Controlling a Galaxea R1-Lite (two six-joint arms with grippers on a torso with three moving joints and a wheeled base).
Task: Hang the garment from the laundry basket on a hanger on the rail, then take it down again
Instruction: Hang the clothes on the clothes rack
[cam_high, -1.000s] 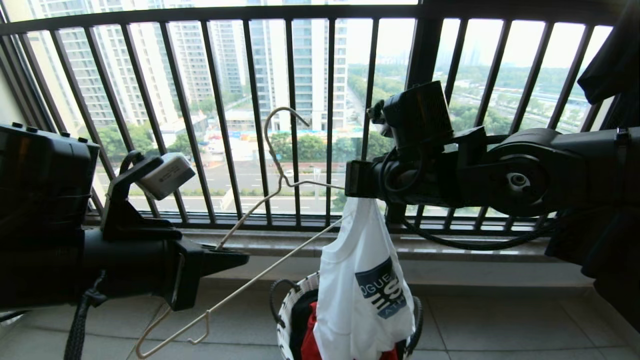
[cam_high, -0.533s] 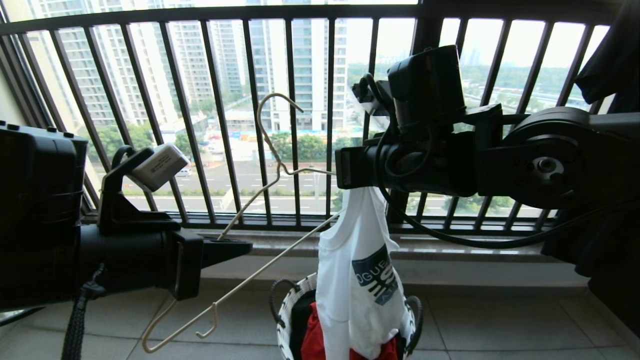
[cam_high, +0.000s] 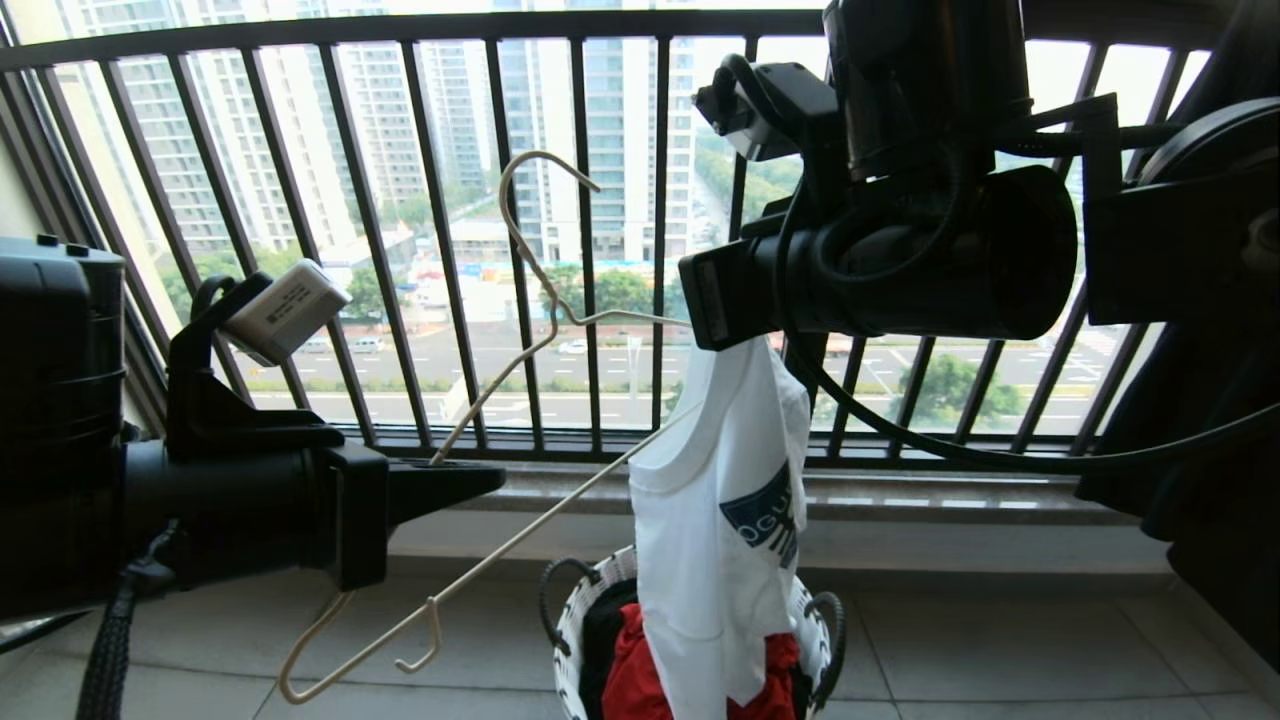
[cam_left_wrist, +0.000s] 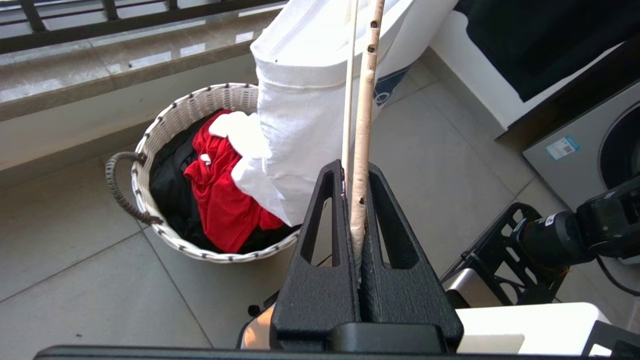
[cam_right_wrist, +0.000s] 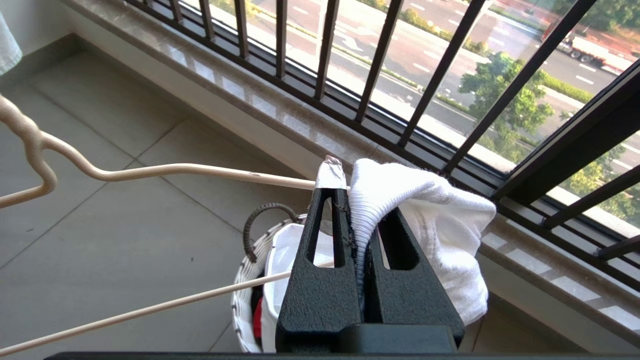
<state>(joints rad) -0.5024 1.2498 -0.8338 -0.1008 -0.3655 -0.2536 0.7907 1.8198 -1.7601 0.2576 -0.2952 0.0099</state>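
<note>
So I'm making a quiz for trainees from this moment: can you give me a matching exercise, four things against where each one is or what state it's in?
Things:
1. garment
2. hanger
3. laundry basket
4. red cloth

Places or states:
A. lying inside the basket
B. clamped by one wire arm in the left claw
C. standing on the tiled floor below the railing
D. dangling from the shut right claw

Pairs: 1-D, 2-B, 3-C, 4-A
</note>
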